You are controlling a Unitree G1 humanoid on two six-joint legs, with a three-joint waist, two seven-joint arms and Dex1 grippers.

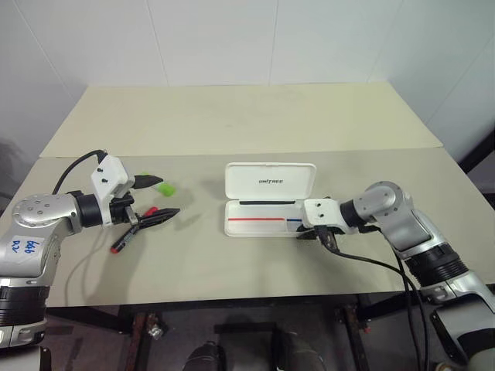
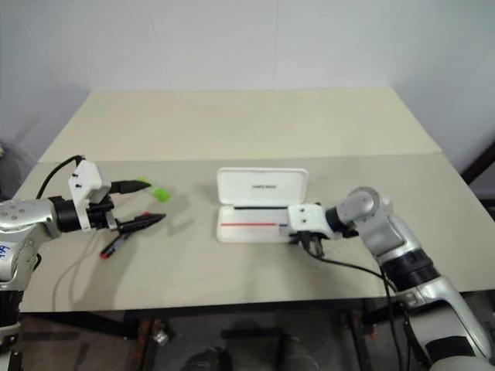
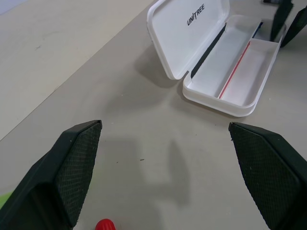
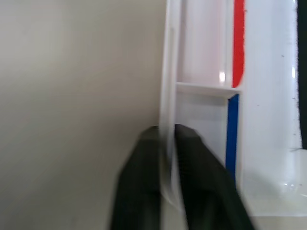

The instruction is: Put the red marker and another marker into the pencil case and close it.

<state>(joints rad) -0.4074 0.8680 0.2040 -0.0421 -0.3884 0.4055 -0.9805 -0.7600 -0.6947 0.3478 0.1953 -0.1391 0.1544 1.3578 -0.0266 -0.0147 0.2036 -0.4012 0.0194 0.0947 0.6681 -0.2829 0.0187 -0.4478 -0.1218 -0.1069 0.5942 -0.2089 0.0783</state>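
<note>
The white pencil case [image 1: 249, 176] lies open at the table's middle, its lid laid back and red and blue stripes in the tray. My right gripper [image 1: 325, 238] is at its right end. In the right wrist view its fingers [image 4: 196, 158] pinch the tray's thin wall [image 4: 169, 86], one inside and one outside. At the left, my left gripper [image 1: 155, 199] hangs open and empty just above the table. The red marker [image 1: 128, 236] lies slanted under its lower finger. The other marker, a light-green highlighter [image 1: 165, 188], lies by the upper fingertip. The marker's red end [image 3: 104, 225] shows between the fingers.
The beige table [image 1: 255, 270] has a seam [image 1: 371, 151] running across behind the case, with a second board beyond it. A black cable [image 1: 379, 264] trails from my right arm over the front edge. White walls close in behind and on both sides.
</note>
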